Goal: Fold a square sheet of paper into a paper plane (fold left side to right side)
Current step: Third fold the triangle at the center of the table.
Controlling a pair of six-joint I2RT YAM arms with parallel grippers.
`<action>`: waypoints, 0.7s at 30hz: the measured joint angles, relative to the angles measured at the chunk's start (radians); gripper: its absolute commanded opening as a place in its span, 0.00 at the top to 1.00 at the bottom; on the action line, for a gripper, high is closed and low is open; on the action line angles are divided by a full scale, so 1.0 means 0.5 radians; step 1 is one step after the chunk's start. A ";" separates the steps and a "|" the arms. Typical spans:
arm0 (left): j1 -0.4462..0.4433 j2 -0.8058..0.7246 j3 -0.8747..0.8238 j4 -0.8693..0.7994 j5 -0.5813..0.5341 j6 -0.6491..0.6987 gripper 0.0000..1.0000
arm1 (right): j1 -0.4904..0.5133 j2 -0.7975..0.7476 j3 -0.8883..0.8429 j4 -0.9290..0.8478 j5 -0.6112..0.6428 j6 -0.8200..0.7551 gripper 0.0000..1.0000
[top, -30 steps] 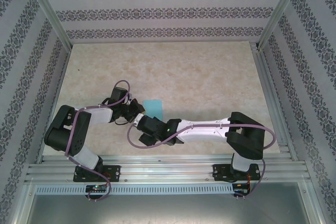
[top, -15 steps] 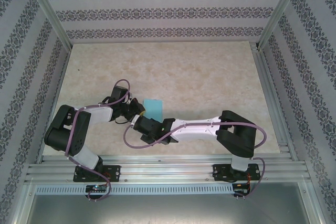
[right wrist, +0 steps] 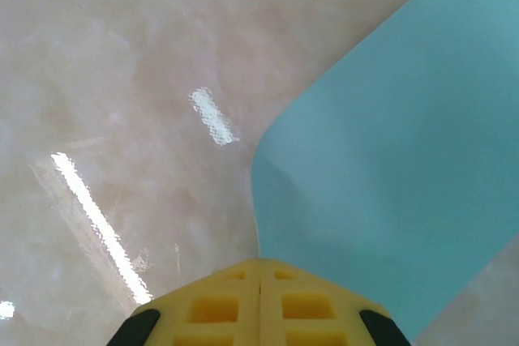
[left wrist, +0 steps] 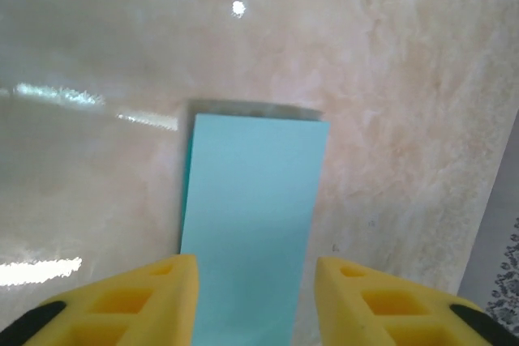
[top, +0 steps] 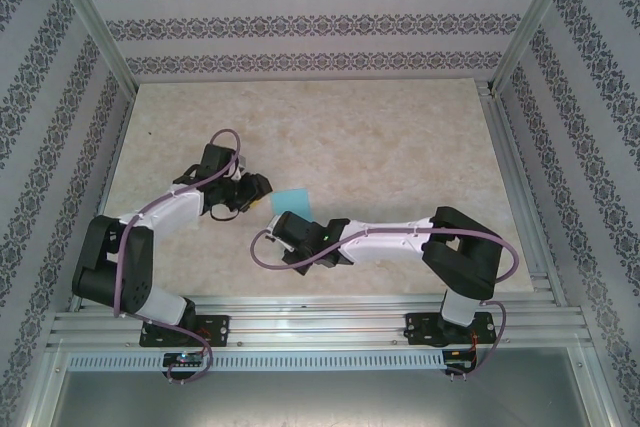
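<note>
Where the two arms meet near the middle of the beige marbled tabletop (top: 400, 137), the thin light-blue sheet of paper (top: 292, 199) rests between their tips. From the left wrist it reads as a plain, unmarked rectangle, longer than it is wide. Its far edge is straight and its corners crisp, and a slightly darker strip along one long side hints at a second layer beneath. The left gripper (left wrist: 255, 301) stands released, with its yellow fingers (left wrist: 154, 297) apart on either side of the paper's near end. The right gripper (right wrist: 259, 305) is clenched, its pads pressed together at a rounded, softly shaded corner of the sheet. Whether paper is nipped between them I cannot tell.
</note>
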 measured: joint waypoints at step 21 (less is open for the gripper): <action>-0.244 0.863 0.502 0.013 0.150 0.310 0.85 | -0.171 -0.101 -0.061 0.077 -0.172 0.107 1.00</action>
